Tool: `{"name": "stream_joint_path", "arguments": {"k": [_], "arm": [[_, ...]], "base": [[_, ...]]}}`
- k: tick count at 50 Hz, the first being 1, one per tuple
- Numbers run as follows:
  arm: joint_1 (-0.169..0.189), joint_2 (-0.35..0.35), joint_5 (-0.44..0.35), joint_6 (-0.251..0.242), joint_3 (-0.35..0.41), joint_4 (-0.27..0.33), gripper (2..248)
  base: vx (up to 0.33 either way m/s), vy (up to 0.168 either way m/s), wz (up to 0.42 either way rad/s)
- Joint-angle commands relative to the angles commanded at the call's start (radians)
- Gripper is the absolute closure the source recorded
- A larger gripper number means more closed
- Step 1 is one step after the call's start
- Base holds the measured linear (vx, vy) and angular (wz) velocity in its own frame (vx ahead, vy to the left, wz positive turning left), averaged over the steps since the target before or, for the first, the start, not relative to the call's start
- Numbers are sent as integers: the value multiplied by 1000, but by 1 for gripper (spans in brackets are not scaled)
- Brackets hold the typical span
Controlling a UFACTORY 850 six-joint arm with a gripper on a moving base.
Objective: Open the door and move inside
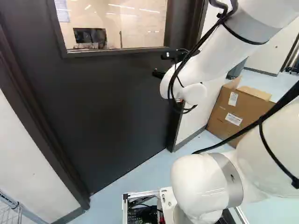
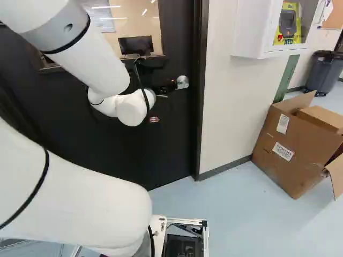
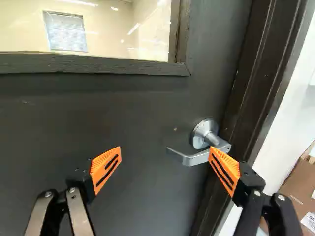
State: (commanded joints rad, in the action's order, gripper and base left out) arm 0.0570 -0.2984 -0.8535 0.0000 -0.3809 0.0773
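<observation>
The black gripper point(image 2: 165, 88) is up at the dark door point(image 2: 123, 155), beside the silver door handle point(image 2: 183, 82). In the wrist view the gripper point(image 3: 166, 158) stands open, its orange pads point(image 3: 106, 167) wide apart. One fingertip overlaps the lever handle point(image 3: 194, 158) near its pivot; whether they touch I cannot tell. The lever's free end reaches into the gap between the fingers, and the other finger is well away from it. The door point(image 1: 98, 112) looks closed in its frame point(image 3: 261, 73).
White wall point(image 2: 228, 101) adjoins the door frame, with an AED cabinet point(image 2: 268, 32) on it. An open cardboard box point(image 2: 289, 144) stands on the floor point(image 2: 236, 214) by that wall. Farther back is a grey bin point(image 2: 324, 72). Another wall point(image 1: 28, 158) flanks the door's other side.
</observation>
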Motion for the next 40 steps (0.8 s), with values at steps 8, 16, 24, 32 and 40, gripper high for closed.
{"name": "stream_joint_path", "arguments": {"k": [8, 16, 24, 32, 40], "arm": [[28, 3, 19, 0, -20, 49, 3], [56, -5, 52, 0, -31, 108, 3], [85, -16, 124, 0, -40, 179, 3], [113, -28, 202, 0, -47, 253, 3], [132, -19, 234, 0, -73, 322, 3]], "base": [[0, 0, 0], [0, 0, 0], [0, 0, 0], [0, 0, 0], [0, 0, 0]]}}
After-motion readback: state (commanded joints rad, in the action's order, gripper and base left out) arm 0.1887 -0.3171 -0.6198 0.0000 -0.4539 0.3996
